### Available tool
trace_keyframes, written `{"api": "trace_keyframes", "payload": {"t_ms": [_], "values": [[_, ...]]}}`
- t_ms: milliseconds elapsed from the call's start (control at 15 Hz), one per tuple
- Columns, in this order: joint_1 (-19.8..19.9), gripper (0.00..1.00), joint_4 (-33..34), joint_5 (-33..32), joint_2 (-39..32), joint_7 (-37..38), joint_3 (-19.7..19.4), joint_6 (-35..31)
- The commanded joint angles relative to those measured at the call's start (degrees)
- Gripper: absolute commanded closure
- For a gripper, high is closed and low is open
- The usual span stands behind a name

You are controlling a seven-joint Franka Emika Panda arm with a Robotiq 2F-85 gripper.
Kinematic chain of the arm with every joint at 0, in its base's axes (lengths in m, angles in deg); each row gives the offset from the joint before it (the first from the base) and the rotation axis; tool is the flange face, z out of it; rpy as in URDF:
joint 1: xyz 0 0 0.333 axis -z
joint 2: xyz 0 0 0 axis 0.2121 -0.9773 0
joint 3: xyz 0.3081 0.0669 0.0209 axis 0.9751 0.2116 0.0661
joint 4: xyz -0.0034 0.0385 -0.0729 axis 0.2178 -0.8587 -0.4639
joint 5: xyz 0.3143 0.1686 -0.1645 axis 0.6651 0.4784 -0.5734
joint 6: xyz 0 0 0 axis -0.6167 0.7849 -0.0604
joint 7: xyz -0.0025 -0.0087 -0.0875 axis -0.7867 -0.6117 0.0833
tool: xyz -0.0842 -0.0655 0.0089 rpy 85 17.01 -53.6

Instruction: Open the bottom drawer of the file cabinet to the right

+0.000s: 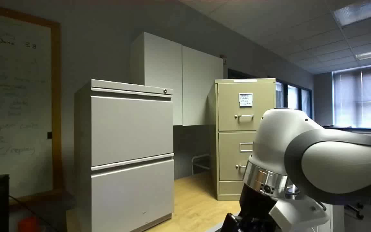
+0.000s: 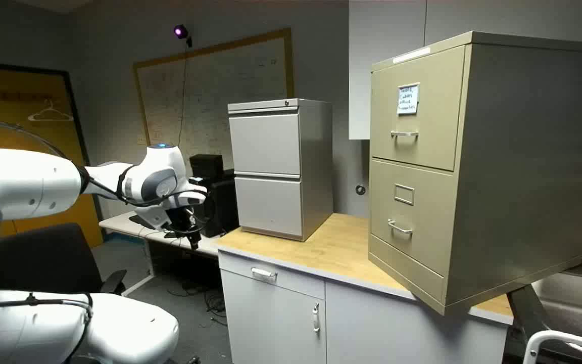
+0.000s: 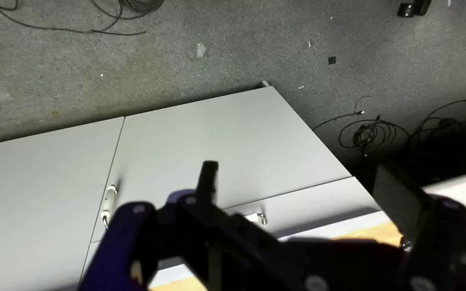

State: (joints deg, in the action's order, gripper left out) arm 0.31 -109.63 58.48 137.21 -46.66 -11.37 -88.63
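A pale wooden countertop [image 2: 339, 230] runs over light grey base cabinets [image 2: 276, 318], bearing a light grey two-drawer cabinet [image 2: 265, 146] and, well apart to its right in both exterior views, the tall tan metal file cabinet [image 2: 518, 167]. The tan cabinet stands turned, a front corner jutting past the counter's edge; its bottom drawer [image 2: 422, 212] is closed beneath the labelled upper drawer [image 2: 430, 124]. The Robotiq gripper [image 3: 297, 173] points down, well apart from that drawer, its jaws spread wide with nothing held. The step in hand looks to be the approach to the drawer's bar handle [image 2: 400, 228]: carry the gripper across, level it to face the drawer front, set one jaw above the bar and one below, then close and draw out square to that front rather than to the counter. A slow pull seems wise, since the overhanging cabinet could shift. In an exterior view the robot arm [image 1: 314, 158] covers part of the drawer and handle, and the gripper is cut off by the bottom edge. The wrist view takes in carpeted floor [image 3: 237, 44] and base-cabinet fronts but not the drawer, and the gripper is blurred there. Whether the small knob [image 1: 237, 166] beside the handle locks it cannot be told.
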Motion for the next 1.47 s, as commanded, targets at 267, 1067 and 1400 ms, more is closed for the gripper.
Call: {"api": "trace_keyframes", "payload": {"t_ms": [267, 1067, 1400], "values": [[0.3, 0.0, 0.2, 0.1, 0.0, -0.2, 0.1, 0.2], [2.3, 0.0, 1.8, -3.1, -4.2, -2.2, 0.0, -1.1], [7.3, 0.0, 5.5, -13.3, -9.1, -4.3, -0.6, -1.8]]}}
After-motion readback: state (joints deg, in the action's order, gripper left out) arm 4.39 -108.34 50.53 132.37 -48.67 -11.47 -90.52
